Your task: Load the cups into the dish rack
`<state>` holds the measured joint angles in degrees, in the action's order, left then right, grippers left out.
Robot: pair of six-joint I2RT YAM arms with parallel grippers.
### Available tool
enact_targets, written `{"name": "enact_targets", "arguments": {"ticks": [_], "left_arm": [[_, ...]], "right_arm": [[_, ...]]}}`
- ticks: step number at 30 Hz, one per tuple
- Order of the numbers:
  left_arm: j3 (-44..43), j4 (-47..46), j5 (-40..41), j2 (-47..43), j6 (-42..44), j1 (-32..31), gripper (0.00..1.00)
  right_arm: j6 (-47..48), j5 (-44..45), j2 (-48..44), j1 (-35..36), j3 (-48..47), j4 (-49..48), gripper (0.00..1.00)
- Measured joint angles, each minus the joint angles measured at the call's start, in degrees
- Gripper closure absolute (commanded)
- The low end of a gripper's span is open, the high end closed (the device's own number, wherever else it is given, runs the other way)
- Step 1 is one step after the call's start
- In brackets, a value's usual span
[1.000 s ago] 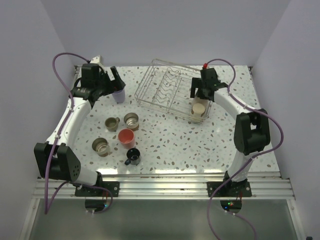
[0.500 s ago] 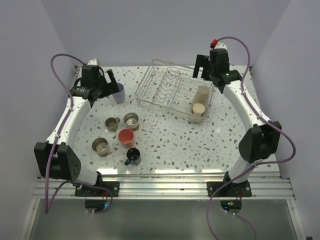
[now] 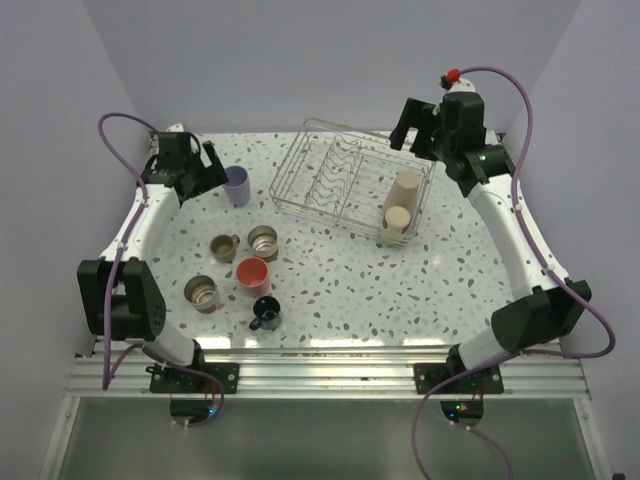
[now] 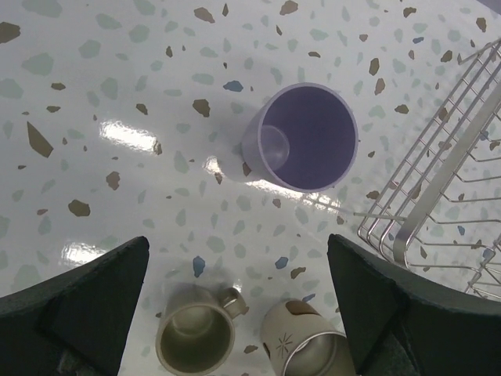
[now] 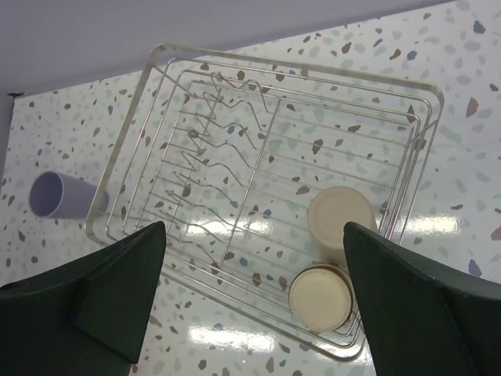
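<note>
- Left hand (image 4: pixel 236 266) spread wide and empty, hovering low over the speckled white desk (image 4: pixel 94 94) at far left, just left of the upright lavender plastic tumbler (image 4: pixel 305 145) and not yet around it.
- Right hand (image 5: pixel 254 235) likewise apart, gripping nothing, raised high over the far right end of the silvery wire dish rack (image 5: pixel 290 70).
- Already loaded at the rack's right end: two beige tumblers (image 5: pixel 341 211), side by side, one apparently bottom-up.
- Waiting on the desk, left of and nearer than the rack: three grey-beige metallic cups (image 3: pixel 263 239), a coral-pink tumbler (image 3: pixel 252 273) and a small black handled mug (image 3: pixel 266 314), clustered close together.
- Likely next: closing on the lavender tumbler, which stands near the rack's left end.
- Could tip or skid it across the glossy desk by pinching off-centre on the tapered wall.
- Could catch the rack's wire edge during the reach or lift, given how near it stands, and drag the rack.
- Could snag the divider prongs while lowering, leaving the tumbler tilted or toppled.
- Could knock neighbouring cups when reaching into the tight cluster later.
</note>
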<state>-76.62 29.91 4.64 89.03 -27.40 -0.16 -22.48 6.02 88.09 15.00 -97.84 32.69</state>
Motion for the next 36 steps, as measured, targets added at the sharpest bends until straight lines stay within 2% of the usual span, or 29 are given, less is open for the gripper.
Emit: {"name": "enact_targets", "arguments": {"ticks": [5, 14, 17, 18, 20, 21, 23, 25, 31, 36], "left_arm": [[0.2, -4.2, -1.4, 4.5, 0.0, 0.0, 0.03], [-3.7, -6.6, -1.2, 15.6, 0.0, 0.0, 0.18], [-4.7, -6.7, -1.2, 17.9, -0.2, 0.0, 0.36], [-5.2, -6.8, -1.2, 18.5, -0.3, 0.0, 0.45], [-6.3, -6.8, -1.1, 19.7, -0.3, 0.0, 0.56], [-6.8, -6.9, -1.1, 20.2, -0.2, 0.0, 0.68], [-8.0, -7.0, -1.0, 21.2, 0.0, 0.0, 0.79], [-9.6, -6.9, -0.9, 22.4, 0.2, 0.0, 0.98], [-14.1, -6.1, -1.1, 24.6, 0.8, 0.0, 1.00], [-15.3, -7.4, -4.8, 22.6, -0.8, 0.5, 1.00]], "right_arm": [[-1.3, -2.7, -0.4, 0.0, 1.8, 2.4, 0.01], [-1.0, -3.6, -1.3, 0.0, 1.8, 4.0, 0.01], [-0.9, -3.7, -1.4, 0.0, 1.8, 4.2, 0.01], [-0.8, -3.7, -1.4, 0.0, 1.8, 4.2, 0.02], [-0.8, -3.7, -1.4, 0.0, 1.8, 4.4, 0.01], [-0.7, -3.7, -1.4, 0.0, 1.7, 4.5, 0.01], [-0.6, -3.8, -1.3, 0.0, 1.6, 4.9, 0.02], [-0.6, -4.0, -1.2, 0.0, 1.2, 5.2, 0.01], [-0.7, -4.9, 0.0, 0.0, -0.9, 5.6, 0.01], [-2.2, -11.9, 3.0, 0.0, -4.9, 5.2, 0.01]]}}
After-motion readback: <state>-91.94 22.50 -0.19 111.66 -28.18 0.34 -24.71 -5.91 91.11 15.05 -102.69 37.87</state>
